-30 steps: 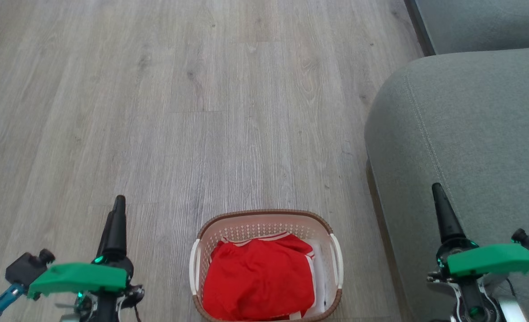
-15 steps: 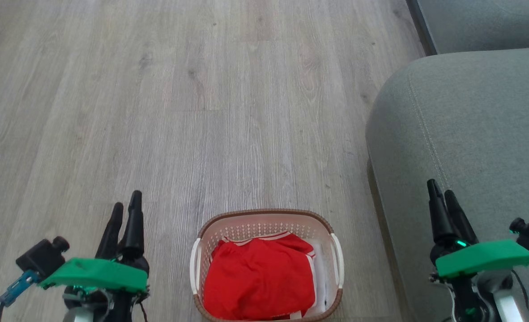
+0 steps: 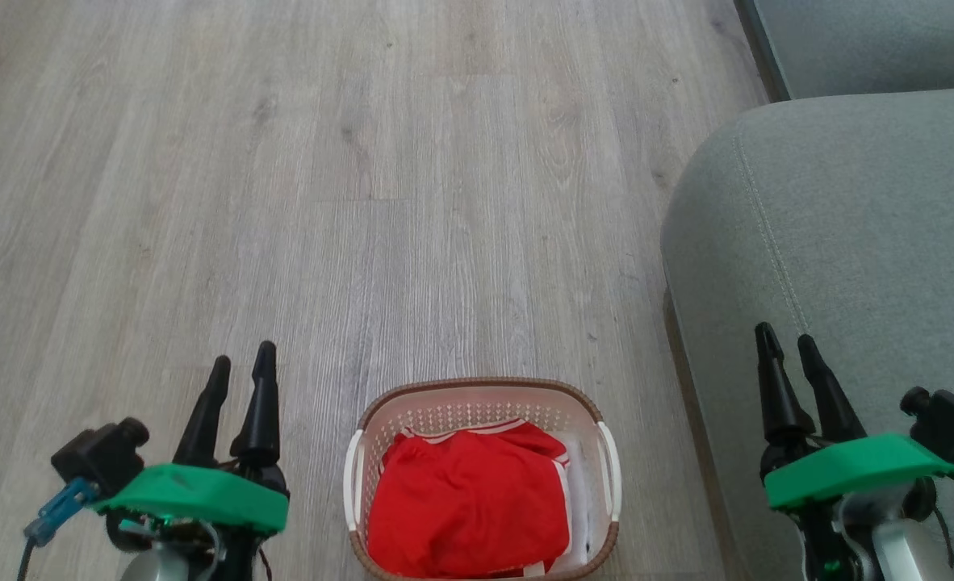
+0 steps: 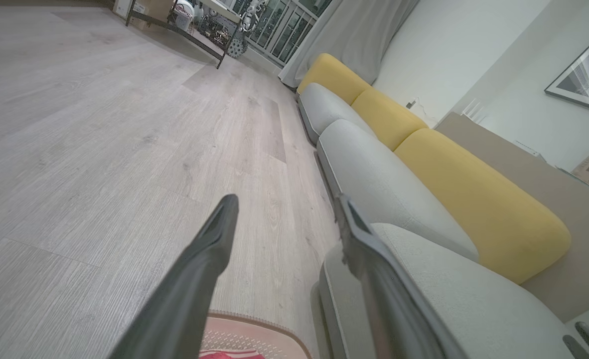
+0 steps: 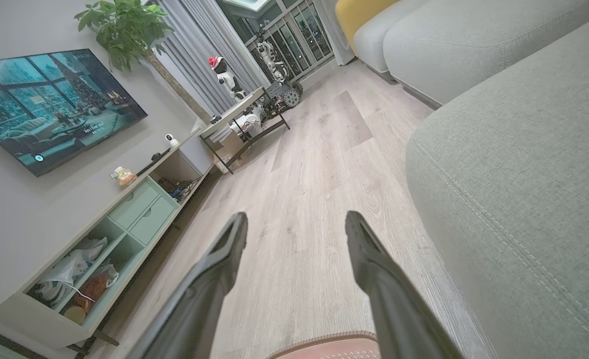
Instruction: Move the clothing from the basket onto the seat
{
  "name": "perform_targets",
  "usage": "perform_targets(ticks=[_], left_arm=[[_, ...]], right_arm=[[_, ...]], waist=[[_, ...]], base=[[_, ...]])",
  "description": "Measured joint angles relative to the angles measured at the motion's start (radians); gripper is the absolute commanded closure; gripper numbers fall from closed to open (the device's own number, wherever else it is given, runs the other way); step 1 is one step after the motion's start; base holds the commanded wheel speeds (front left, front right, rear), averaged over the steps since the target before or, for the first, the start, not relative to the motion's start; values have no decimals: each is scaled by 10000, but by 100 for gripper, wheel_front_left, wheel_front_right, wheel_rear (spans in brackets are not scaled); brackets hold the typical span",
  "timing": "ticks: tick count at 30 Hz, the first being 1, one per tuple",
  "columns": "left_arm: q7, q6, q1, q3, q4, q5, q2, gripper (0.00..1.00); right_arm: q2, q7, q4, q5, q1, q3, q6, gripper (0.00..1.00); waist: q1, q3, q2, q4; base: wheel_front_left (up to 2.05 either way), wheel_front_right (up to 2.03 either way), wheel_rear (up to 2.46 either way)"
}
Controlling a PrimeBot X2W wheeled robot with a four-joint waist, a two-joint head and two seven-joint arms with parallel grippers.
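Note:
Bright red clothing with white trim lies bunched in the pink basket, which stands on the floor at the bottom centre of the head view. The grey-green seat fills the right side. My left gripper hovers open, left of the basket, nothing between its fingers. Over the seat's front edge my right gripper stands open and empty too. In the left wrist view the basket's rim and a sliver of red clothing show below my left gripper. The right wrist view has my right gripper above the basket rim.
Pale wood-plank floor stretches ahead. A second sofa cushion lies beyond the seat. Yellow back cushions line the sofa. A TV, a low green cabinet and a small table stand along the far wall.
Both grippers have turned about their wrists, so each now shows two spread fingers instead of one. The left one has shifted right toward the basket, the right one slightly left.

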Motion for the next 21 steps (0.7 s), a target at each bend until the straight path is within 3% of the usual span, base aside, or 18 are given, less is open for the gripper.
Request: perform_targets(ticks=[21], left_arm=[[-612, 84, -25, -330, -297, 2466, 4, 0]], right_arm=[[-2, -579, -174, -2403, 4, 341, 0, 0]], waist=[[0, -2, 0, 13]], base=[[0, 0, 0]])
